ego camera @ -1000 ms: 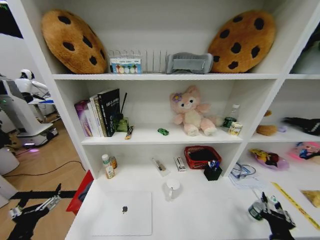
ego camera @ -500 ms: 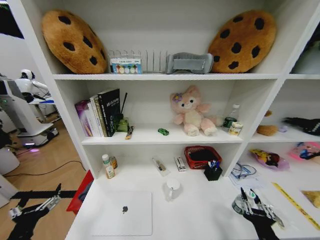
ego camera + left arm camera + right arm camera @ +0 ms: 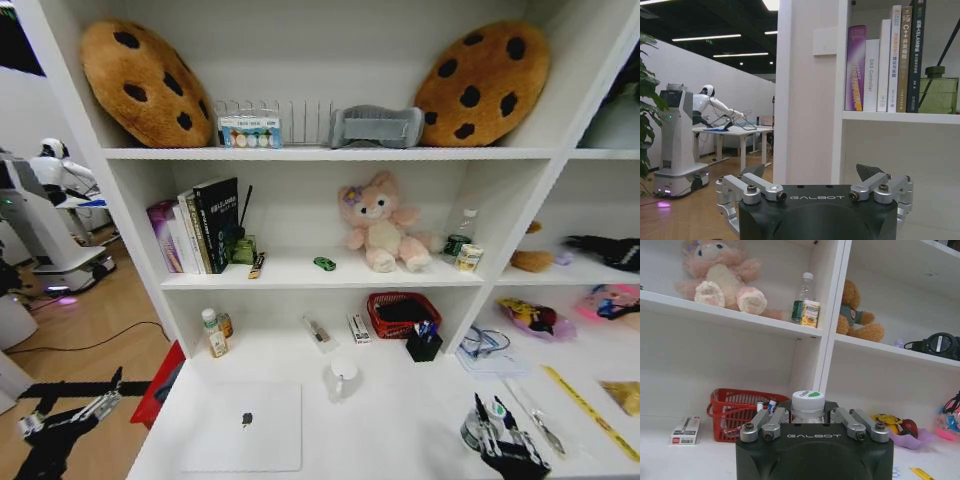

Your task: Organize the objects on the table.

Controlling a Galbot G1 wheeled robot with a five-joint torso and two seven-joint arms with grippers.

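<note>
Nearest, at five o'clock in the head view, the right end effector (image 3: 497, 428) hangs just above the tabletop (image 3: 400, 430) with its fingers around a small clear bottle with a white cap (image 3: 808, 401); the right wrist view shows the cap seated between the two finger linkages, so it appears pinched, though contact at the pads is hidden. At eight o'clock the left end effector (image 3: 62, 418) waits off the tabletop's edge over the wooden floor, its fingers spread with nothing between them. Closest of the task's things, the thin silver laptop (image 3: 243, 427) lies flat and closed at seven o'clock: stiff, slick and probably the heaviest item, best taken by an edge or slid rather than pinched from above. Beyond it, near the centre, stands a white mug (image 3: 342, 377), then a black pen holder (image 3: 424, 345) with blue pens at four o'clock and a red basket (image 3: 403, 312) behind. Farther, on the middle shelf (image 3: 300, 272), the tiny green toy car (image 3: 325, 264) sits at twelve o'clock: light, hard, likely to roll, so gripping it across its sides seems wise.
</note>
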